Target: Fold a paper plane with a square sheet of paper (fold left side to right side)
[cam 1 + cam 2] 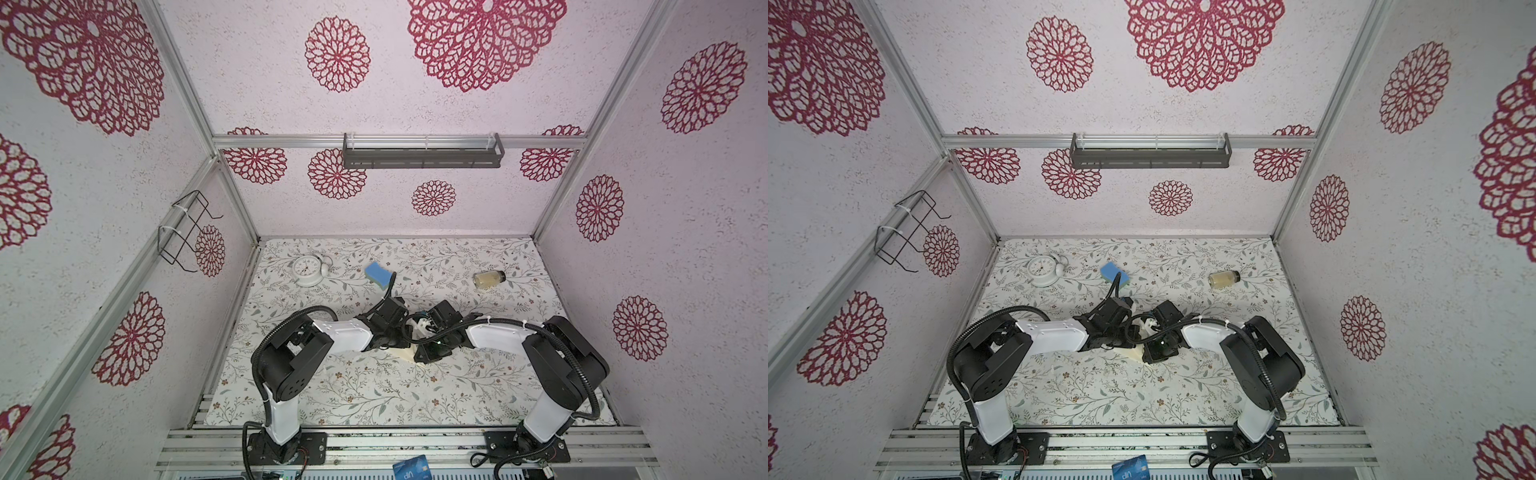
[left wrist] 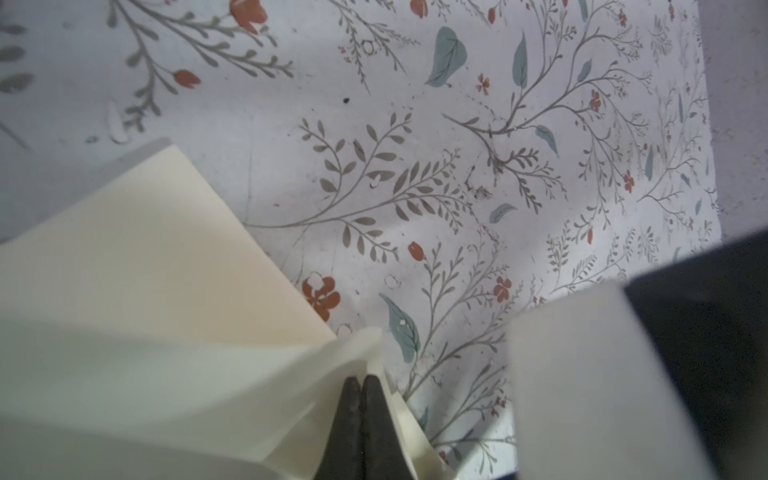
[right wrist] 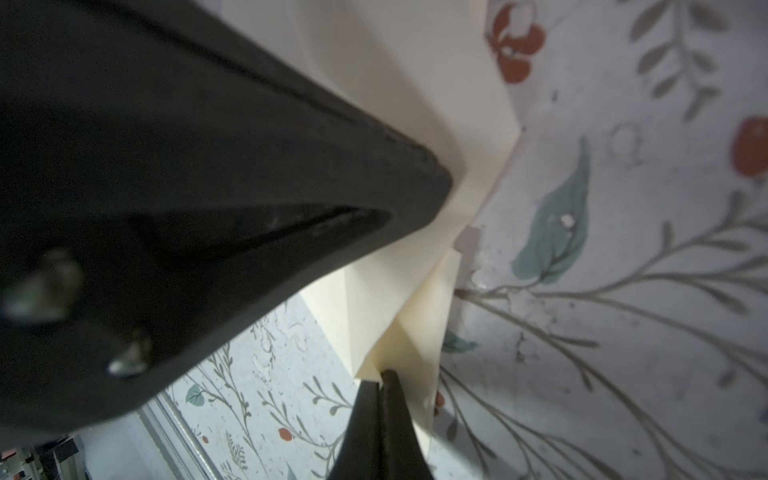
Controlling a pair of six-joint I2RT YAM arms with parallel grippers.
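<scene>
Left gripper (image 2: 360, 380), clenched, sits among the flaps of the paper plane (image 2: 145, 270) in the middle of the table (image 1: 374, 395). Right gripper (image 3: 380, 374) pinches a folded corner. In both top views the wrists hide all but a sliver of it.

Cream paper sheet (image 2: 145, 270), partly folded, creased layered flaps, one flap raised, on floral table (image 1: 374, 390)

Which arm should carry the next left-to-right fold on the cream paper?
Left, probably. The left hand is shut on a lifted, curling flap of the cream folded paper, free to swing over. The right hand pinches the creased layered edge, better used as anchor.
</scene>
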